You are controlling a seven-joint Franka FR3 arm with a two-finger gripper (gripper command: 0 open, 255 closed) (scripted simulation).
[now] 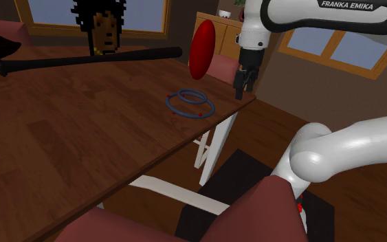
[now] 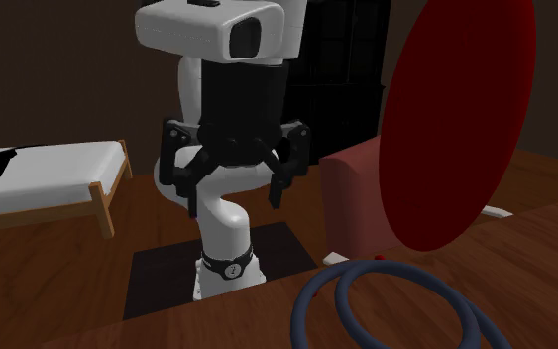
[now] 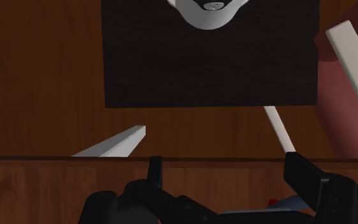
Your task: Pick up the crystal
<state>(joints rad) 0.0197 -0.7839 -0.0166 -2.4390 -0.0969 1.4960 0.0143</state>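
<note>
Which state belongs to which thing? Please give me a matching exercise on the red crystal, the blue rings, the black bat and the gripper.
Things:
1 red crystal
2 blue rings
3 black bat
4 gripper

States:
A open, in the air by the corner of the table
B lying flat, overlapping each other
C standing upright
D lying lengthwise at the table's far side

Pairs: 1-C, 2-B, 3-D, 4-A

light: dim, even | shadows: soft, faint | tone: warm, dark

My gripper (image 1: 245, 88) hangs at the table (image 1: 116, 151) edge, open air all round it. Shoulder view: red crystal (image 1: 201, 48) stands at its 10 o'clock, blue rings (image 1: 190, 103) lie flat at 9.
</note>
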